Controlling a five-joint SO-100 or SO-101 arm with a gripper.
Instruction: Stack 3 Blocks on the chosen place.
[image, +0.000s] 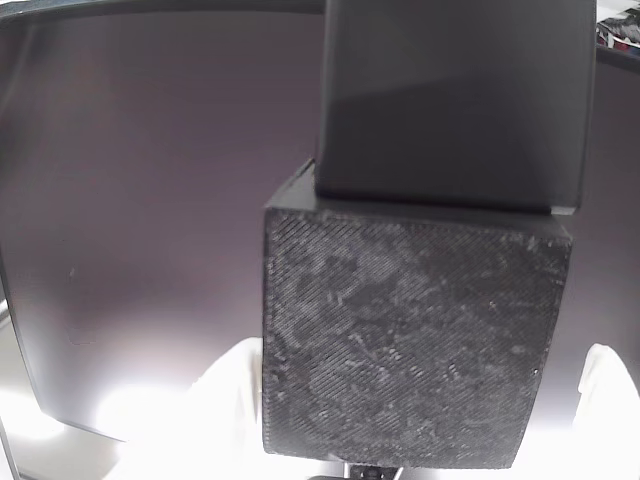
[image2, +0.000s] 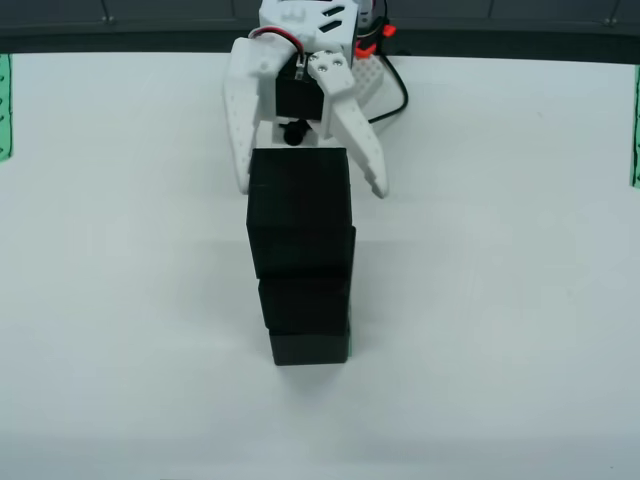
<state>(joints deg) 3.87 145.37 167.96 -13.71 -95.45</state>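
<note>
In the view from above, the pincer stands spread open, gripping nothing, at upper centre directly behind the top block of the three-block stack on the white bench, so withdrawal runs toward the frame's top.

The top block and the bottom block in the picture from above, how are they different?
In the view from above, the top block looks bigger than the bottom block, being nearer the camera. The top block shows its whole upper face; the bottom block shows just a strip. The open gripper flanks the top block, not the bottom block. Both are black cubes.
</note>
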